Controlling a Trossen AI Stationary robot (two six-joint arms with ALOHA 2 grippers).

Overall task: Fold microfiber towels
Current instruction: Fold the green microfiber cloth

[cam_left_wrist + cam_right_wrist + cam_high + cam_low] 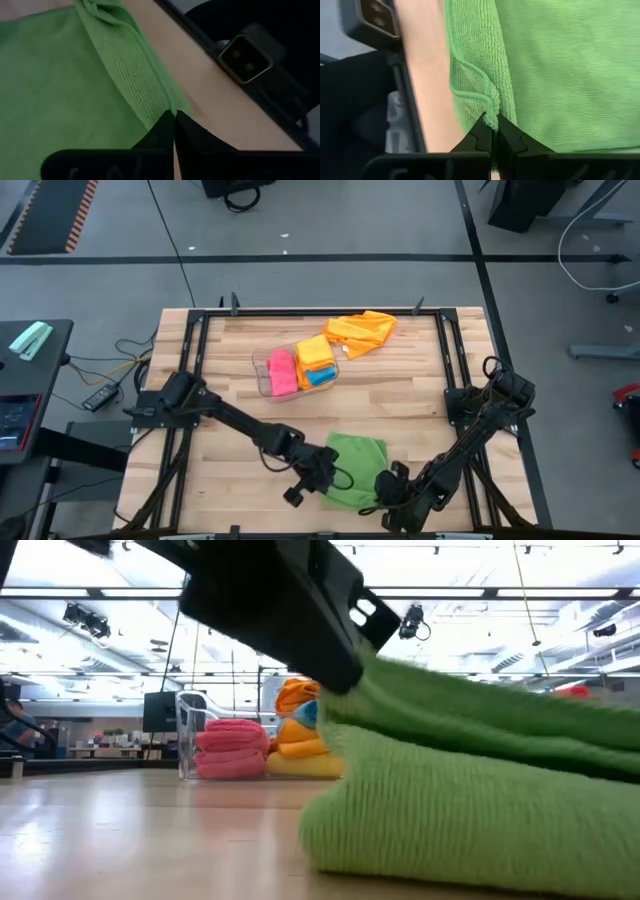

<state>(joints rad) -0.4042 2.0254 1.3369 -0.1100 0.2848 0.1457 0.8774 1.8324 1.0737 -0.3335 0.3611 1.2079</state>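
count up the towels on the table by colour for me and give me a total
Green towel, held at its near edge by both shut hands: 1
Orange towels, one loose and one in the clear bin: 2
Pink towel in the bin: 1
Yellow towel in the bin: 1
Blue towel in the bin: 1
Total: 6

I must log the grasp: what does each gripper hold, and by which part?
Both hold the green microfiber towel by its near edge: the left gripper pinches one corner, the right gripper the other.
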